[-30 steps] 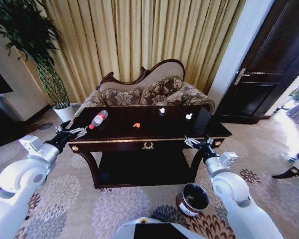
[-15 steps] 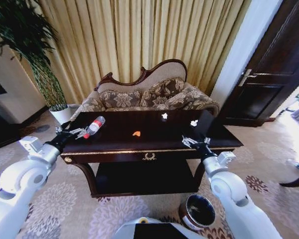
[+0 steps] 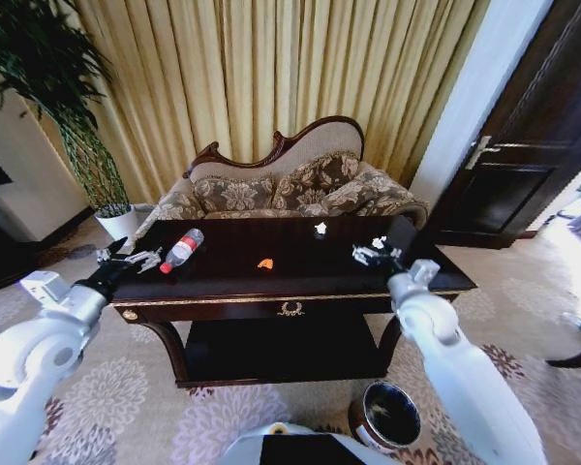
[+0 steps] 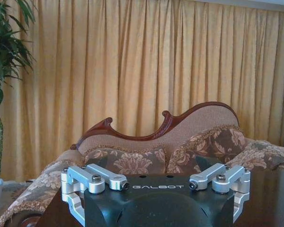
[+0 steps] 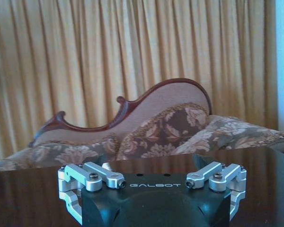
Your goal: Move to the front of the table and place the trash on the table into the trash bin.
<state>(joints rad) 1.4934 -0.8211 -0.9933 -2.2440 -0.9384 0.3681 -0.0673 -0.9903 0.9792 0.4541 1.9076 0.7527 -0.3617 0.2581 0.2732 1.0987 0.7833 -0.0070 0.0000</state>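
From the head view, the counter is a dark glossy piece with a gold ornament on its front drawer and a lower shelf, standing on a floral carpet. Behind it sit a carved-back patterned sofa, gold curtains, a potted plant at the left and a dark door at the right. On the counter top lie the bottle on its side near the left end, an orange scrap near the middle, and two white wrapper bits toward the back right. The trash bin stands on the carpet in front of the counter's right leg, well apart from the trash.

The left end effector hovers at the counter's left end, just beside the bottle, holding nothing. The right end effector hangs over the right part of the counter top, near the second wrapper bit. Both are spread fully open.

The left wrist view looks over the left end effector toward the sofa and curtains, with plant leaves at the edge; its silver linkages are spread wide and empty.

The right wrist view gives the same for the right end effector: linkages set wide, nothing between them, the glossy counter top stretching ahead to the sofa.
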